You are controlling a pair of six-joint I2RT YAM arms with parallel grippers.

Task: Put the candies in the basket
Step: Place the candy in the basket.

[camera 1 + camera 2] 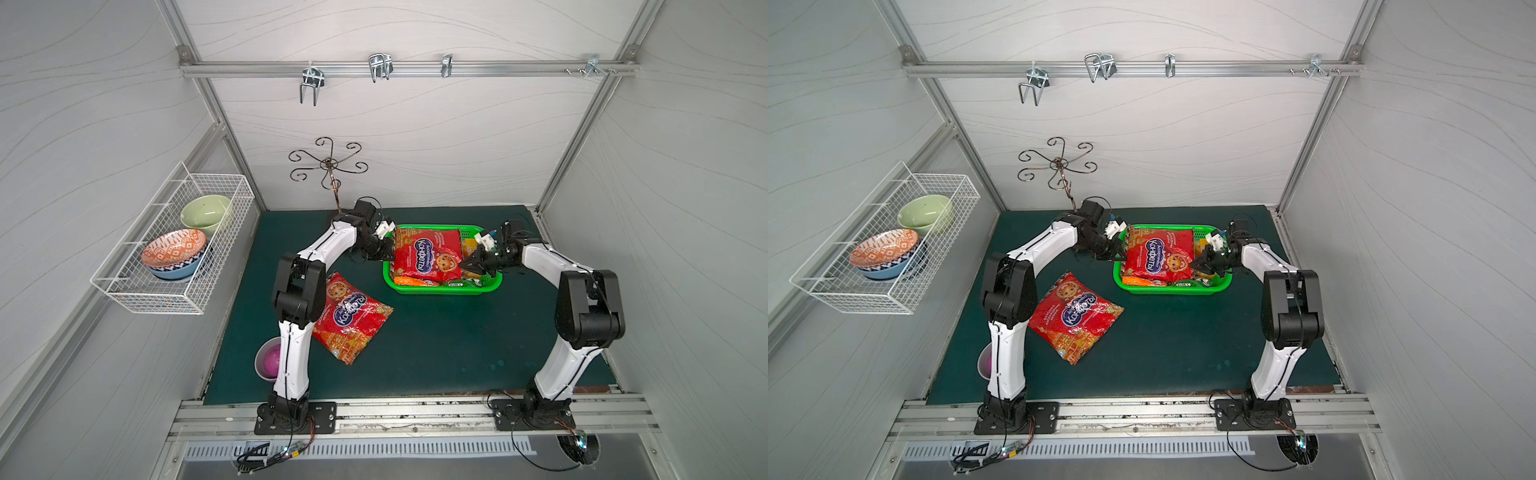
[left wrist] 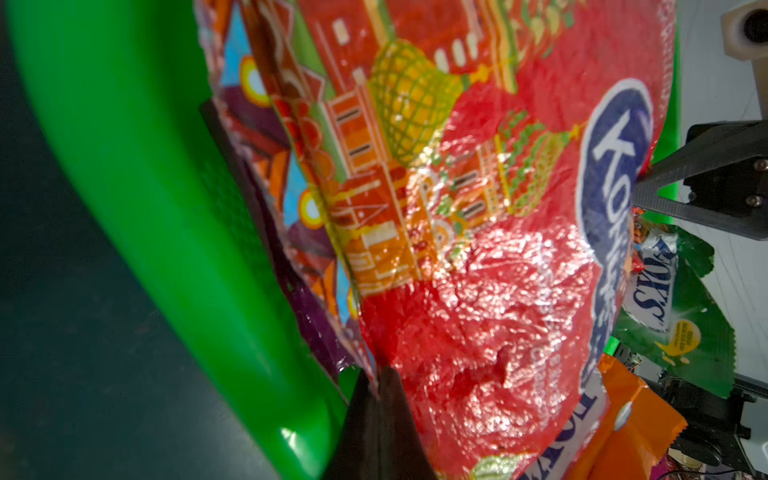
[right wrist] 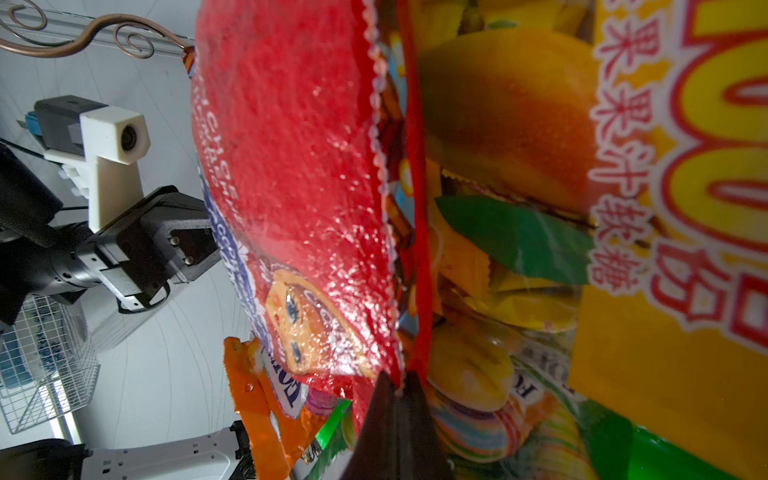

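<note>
**Tools.** The left gripper (image 2: 376, 390) has its jaws closed on the crimped edge of a red candy bag (image 1: 428, 255). The right gripper (image 3: 399, 386) has its jaws closed on the opposite, serrated edge of the same bag.

**Reason for hold (judgement).** The two-sided pinch keeps this wide, limp bag stretched flat, so it can settle inside the basket instead of folding or draping over the rim. I cannot tell whether the bag already rests fully on the contents beneath.

**Green basket (image 1: 440, 289).** It sits on the dark green mat (image 1: 436, 353) between the two arms.
- The red candy bag lies on top and covers most of the opening.
- A yellow mango bag (image 3: 665, 208) lies under the side held by the right gripper.
- A small orange bag (image 1: 411, 281) and a green bag (image 2: 685, 324) lie along the near wall.
- A purple bag (image 2: 316, 332) shows beneath the edge by the left gripper.

**Outstanding.** A second red candy bag (image 1: 353, 316) lies flat on the mat beside the left arm, well apart from the basket. By my judgement it is the last item to load.

**Other containers.** The white wire basket (image 1: 137, 299) on the side wall holds a patterned orange bowl (image 1: 174, 247) and a pale green bowl (image 1: 205, 212). A cup (image 1: 258, 361) near the left arm's base holds a purple ball (image 1: 272, 358).
</note>
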